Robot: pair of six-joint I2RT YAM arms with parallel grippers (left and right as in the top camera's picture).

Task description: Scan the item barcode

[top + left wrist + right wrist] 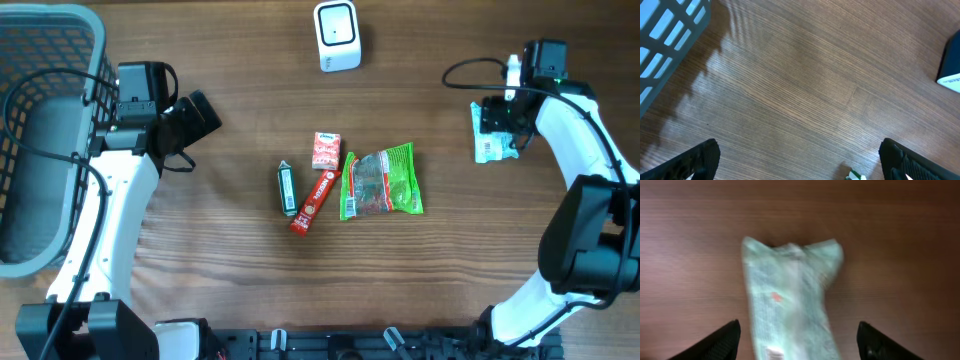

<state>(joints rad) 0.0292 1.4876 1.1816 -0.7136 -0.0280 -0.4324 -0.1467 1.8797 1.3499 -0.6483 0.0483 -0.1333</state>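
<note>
Your right gripper (797, 342) has its 2 fingers spread wide. The pale green packet (790, 295) lies on the table (230, 60) between them, and in the blurred wrist view it touches neither finger. From overhead, you can see that packet at the table's right side, partly under the gripper. The white scanner (338, 35) stands at the top centre, well apart from it. 4 more items lie in the middle: a green snack bag (385, 182), a small red box (326, 150), a red stick pack (314, 200) and a dark green stick pack (286, 188). Your left gripper (802, 162) is also spread wide over bare wood, holding nothing, just beside the grey basket (95, 60).
</note>
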